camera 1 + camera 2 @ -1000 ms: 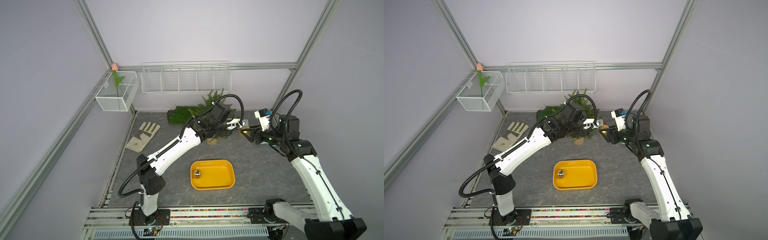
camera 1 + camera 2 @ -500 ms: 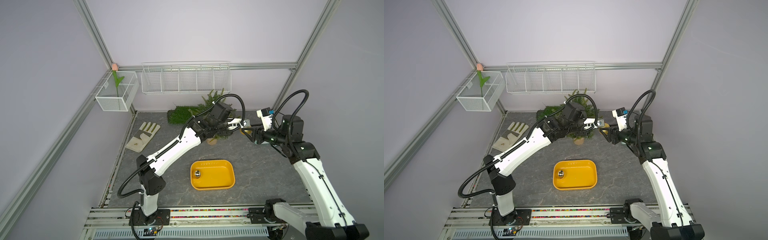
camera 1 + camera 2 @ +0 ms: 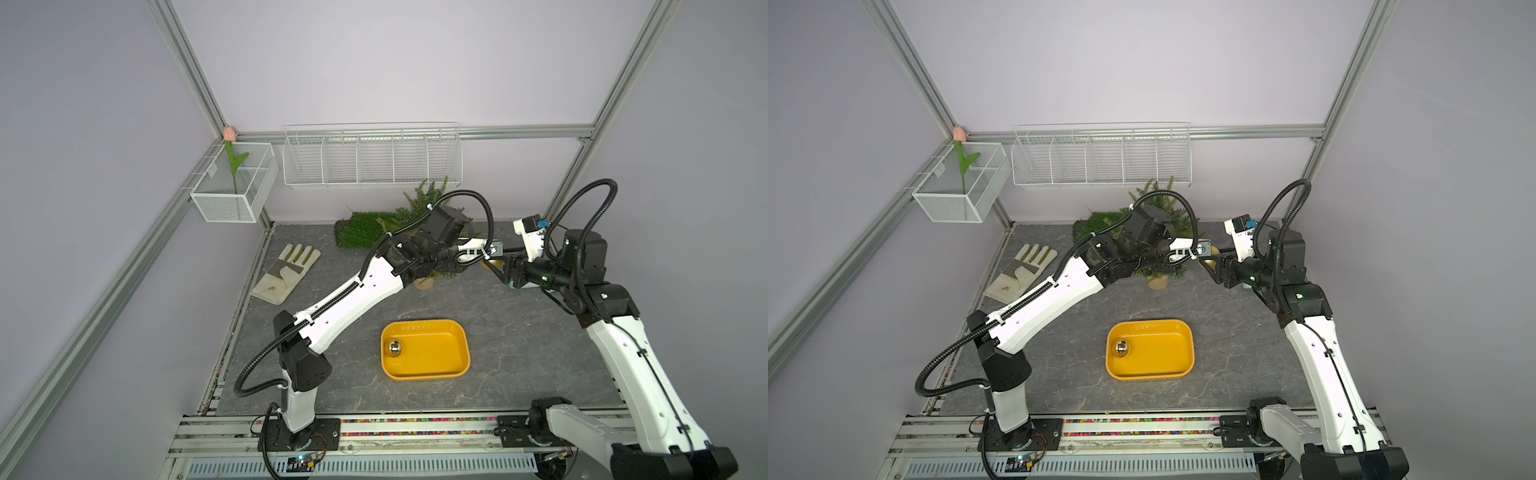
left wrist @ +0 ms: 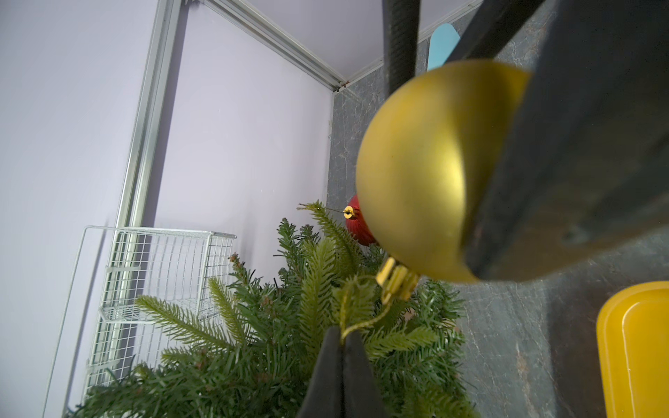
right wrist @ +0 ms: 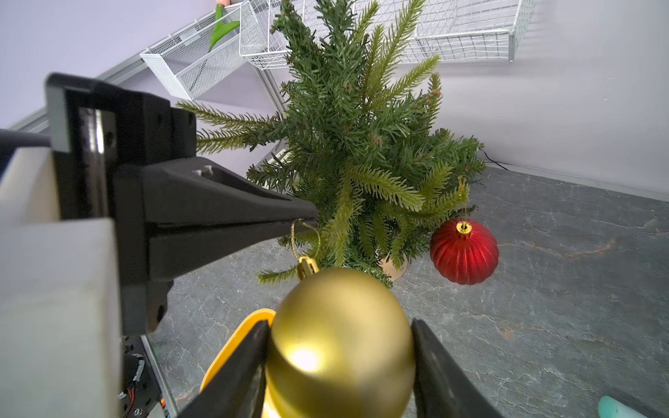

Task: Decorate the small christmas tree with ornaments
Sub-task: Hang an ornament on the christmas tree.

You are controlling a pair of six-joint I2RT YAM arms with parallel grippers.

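The small christmas tree (image 3: 419,203) (image 5: 354,126) stands at the back of the table, partly hidden by my left arm in both top views. A red ribbed ornament (image 5: 464,253) (image 4: 356,228) hangs from a low branch. My right gripper (image 5: 340,347) (image 3: 496,266) is shut on a matte gold ornament (image 5: 340,336) (image 4: 416,163) held beside the tree. My left gripper (image 4: 342,331) is shut on that ornament's thin gold loop (image 4: 362,322) (image 5: 302,235), close to the branches. A shiny ornament (image 3: 394,348) (image 3: 1121,347) lies in the yellow tray (image 3: 424,376).
A work glove (image 3: 286,270) lies at the left of the table, and a green turf mat (image 3: 361,232) behind the tree. A wire rack (image 3: 372,158) hangs on the back wall, and a mesh box with a tulip (image 3: 232,187) on the left wall. A teal object (image 5: 615,409) lies near the right arm.
The right arm has shifted slightly up with the gold ornament in its grip. The left arm has hardly moved.
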